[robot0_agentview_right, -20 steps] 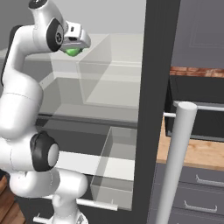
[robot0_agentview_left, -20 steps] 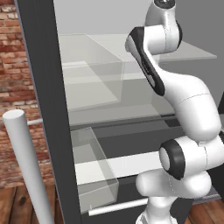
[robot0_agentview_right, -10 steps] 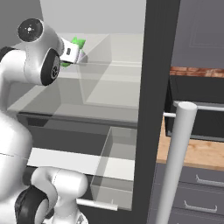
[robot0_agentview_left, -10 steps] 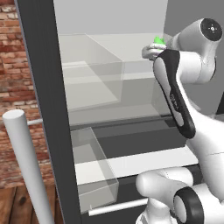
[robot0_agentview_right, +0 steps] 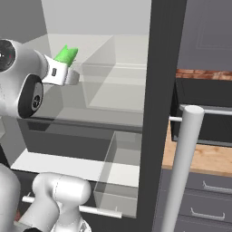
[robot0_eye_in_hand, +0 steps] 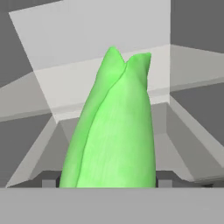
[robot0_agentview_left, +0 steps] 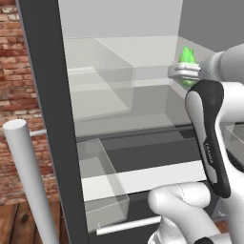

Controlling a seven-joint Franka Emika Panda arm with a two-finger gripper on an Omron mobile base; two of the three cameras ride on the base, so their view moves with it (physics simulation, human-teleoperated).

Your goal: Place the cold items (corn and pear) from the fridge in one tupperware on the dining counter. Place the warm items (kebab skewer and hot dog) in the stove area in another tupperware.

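The corn (robot0_eye_in_hand: 113,131) stood clamped in your gripper (robot0_agentview_right: 68,74), husk tips pointing to twelve o'clock in the hand view, at the mouth of the fridge (robot0_agentview_left: 52,119) in front of its upper glass shelf. You were on the cold-items step, I judge, and next needed to carry the cob clear to the dining counter's tupperware. The clear bin (robot0_agentview_left: 102,176) at your seven o'clock looked bare.

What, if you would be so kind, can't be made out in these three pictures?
- Gripper fingertips: in the hand view the corn covers them.
- Lower end of the corn: cut off by the hand view's bottom edge, and behind the hand in the right base view.
- Fridge right side: in the left base view the arm blocks it.
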